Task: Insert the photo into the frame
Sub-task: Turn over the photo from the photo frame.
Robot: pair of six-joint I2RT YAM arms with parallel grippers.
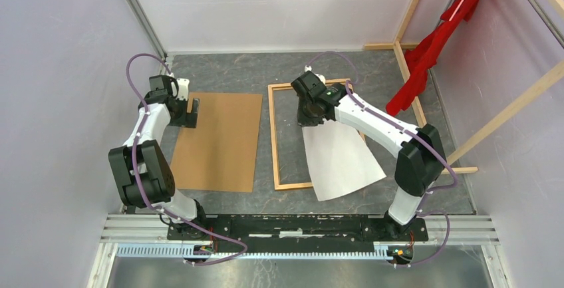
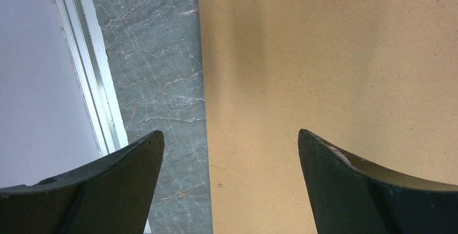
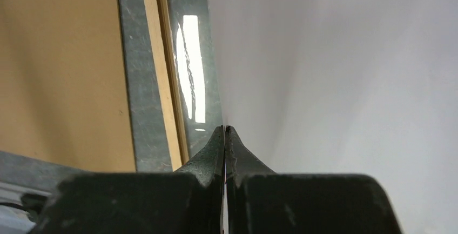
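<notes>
**Clerk:** Item one, the right gripper (image 1: 308, 120). How is it entered?

**Keeper:** Entered as pinched tight on the far edge of the photo (image 1: 342, 161), whose blank white back is turned up. The print is spread from the fingertips back toward the arm's base. Its free end is laid across the near right corner of the frame (image 1: 273, 135) and out past it.

**Clerk:** Item two, the frame?

**Keeper:** Listed flat on the table (image 1: 233, 68), directly beneath the closed fingers. Just left of the fingertips a bright glint is noted inside the rail. It is probably a clear sheet (image 3: 192, 77), but this is not confirmed.

**Clerk:** Item three, the left gripper (image 1: 191, 112)?

**Keeper:** Recorded as spread wide with nothing held, poised over the far left edge of the brown backing board (image 1: 219, 142).

**Clerk:** Handling note for the step in hand?

**Keeper:** The print is judged to be skewed against the opening. It should be swung until its edges are squared with the rails. The free end should be tucked inside the near rail first. The pinched edge should then be lowered inside the far rail before the grip is released. A low, slow carry is advised, since a thin sheet may buckle or be caught on the wood.
</notes>
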